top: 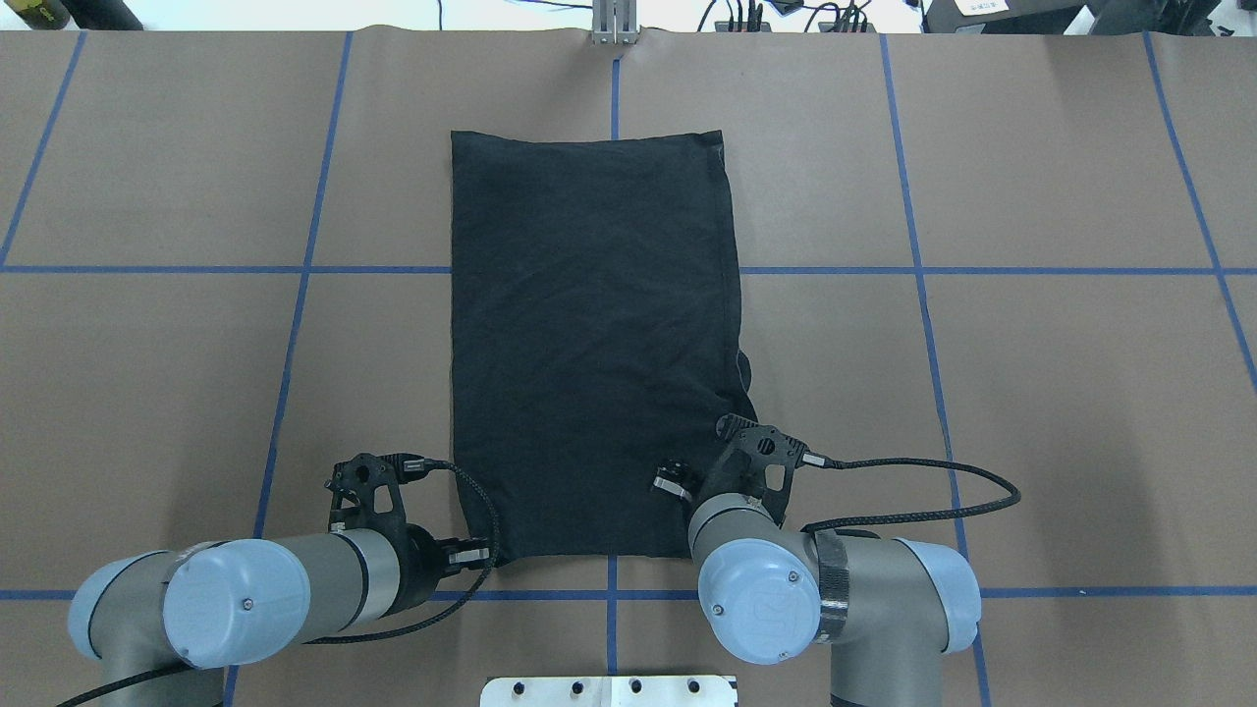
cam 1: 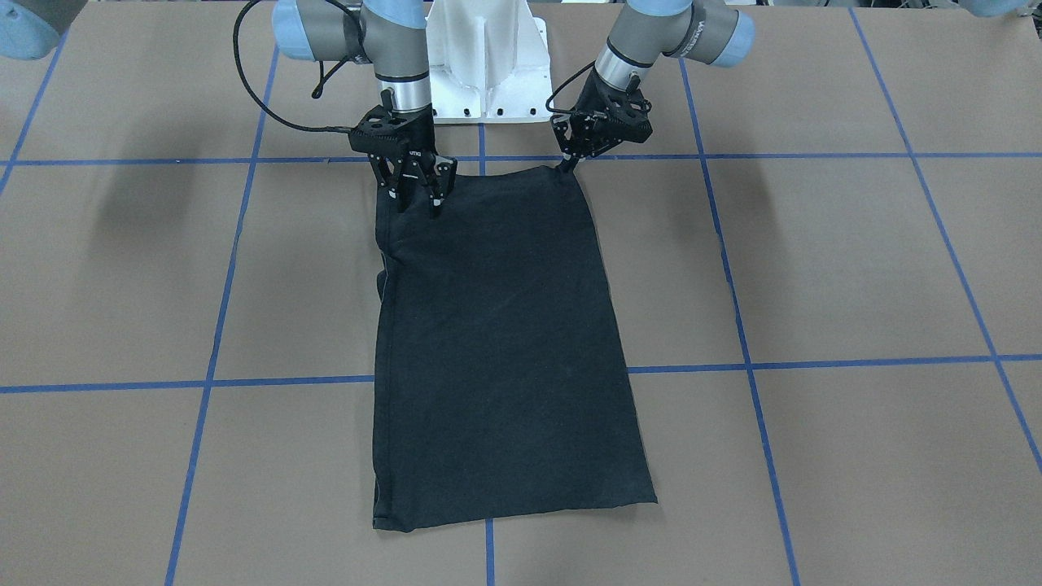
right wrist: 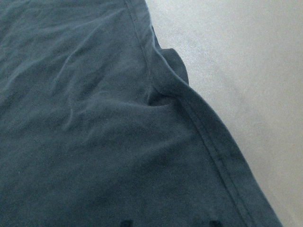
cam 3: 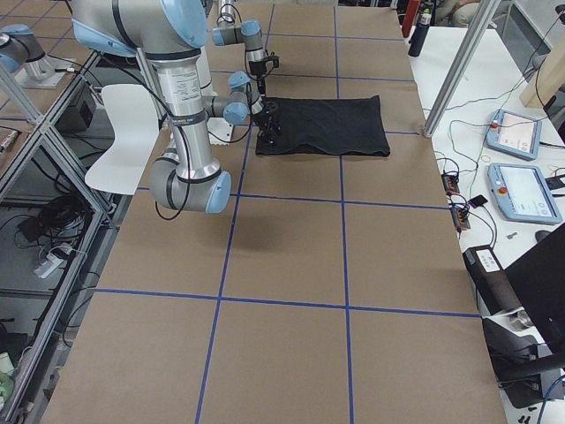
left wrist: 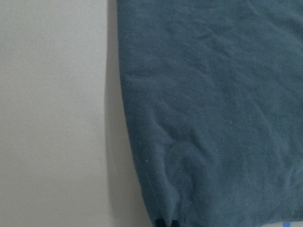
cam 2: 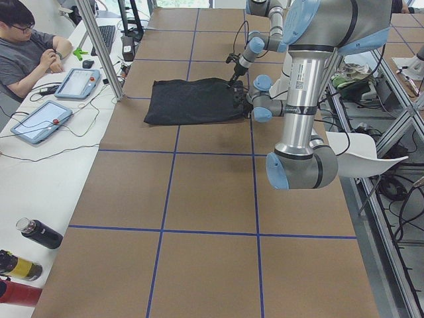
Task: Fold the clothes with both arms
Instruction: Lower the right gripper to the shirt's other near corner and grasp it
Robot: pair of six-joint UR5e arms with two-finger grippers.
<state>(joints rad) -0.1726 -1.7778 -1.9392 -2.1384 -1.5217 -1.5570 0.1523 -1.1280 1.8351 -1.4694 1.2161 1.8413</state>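
In the front-facing view, the T-shirt (cam 1: 496,342) lies flat on the surface (cam 1: 814,268) as a long narrow rectangle, plain black side up. The sideways folds look done, and I judge the end-to-end fold is what remains. Both hands are at the short edge nearest the robot. The left hand (cam 1: 564,167) is pinched onto one corner. The right hand (cam 1: 417,203) stands spread over the other corner, grasping nothing, with cloth directly beneath it.

Overhead, the whole shirt stretches forward from the two hands and lies between them. A small lump of cloth (top: 744,373) bulges from the long edge just ahead of the right hand.

In both side views the shirt lies beyond the arms, too small there to judge either hand.

In the left wrist view, the fingertips (left wrist: 163,222) meet on the corner. The cloth runs ahead and inward, with bare surface outward.

In the right wrist view, the fingertips (right wrist: 215,223) stand apart. Cloth lies beneath them, and the seam and lump are ahead.
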